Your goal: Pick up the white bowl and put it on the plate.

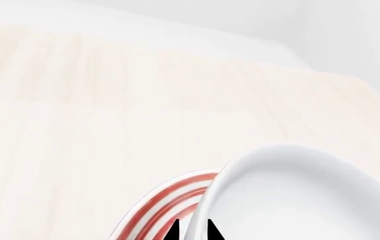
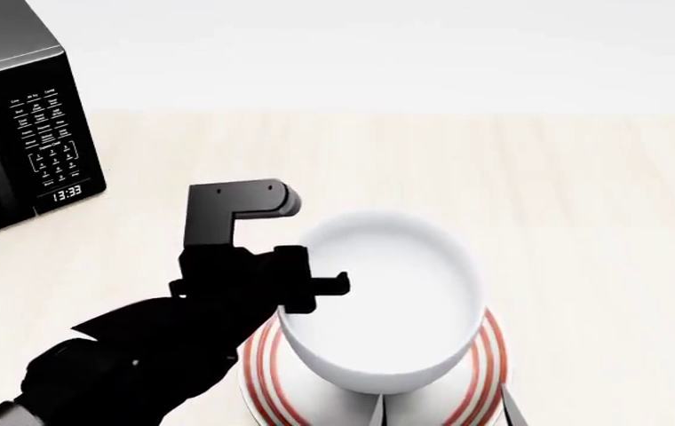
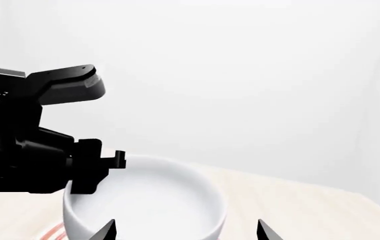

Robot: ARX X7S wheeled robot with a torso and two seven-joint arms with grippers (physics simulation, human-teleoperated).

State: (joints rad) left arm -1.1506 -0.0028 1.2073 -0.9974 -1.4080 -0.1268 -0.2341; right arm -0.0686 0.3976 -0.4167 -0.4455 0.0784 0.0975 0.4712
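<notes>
The white bowl point(image 2: 385, 302) is over the red-ringed plate point(image 2: 489, 368) near the front of the counter; I cannot tell whether it rests on it. My left gripper point(image 2: 305, 295) is shut on the bowl's left rim. In the left wrist view its tips point(image 1: 193, 231) straddle the bowl's wall point(image 1: 297, 200), with the plate point(image 1: 170, 200) beside it. My right gripper point(image 3: 186, 231) is open and empty, its tips spread wide in front of the bowl point(image 3: 150, 200). Its tips also show at the bottom of the head view point(image 2: 444, 413).
A black microwave point(image 2: 24, 133) stands at the back left of the pale wooden counter point(image 2: 586, 222). A white wall runs behind the counter.
</notes>
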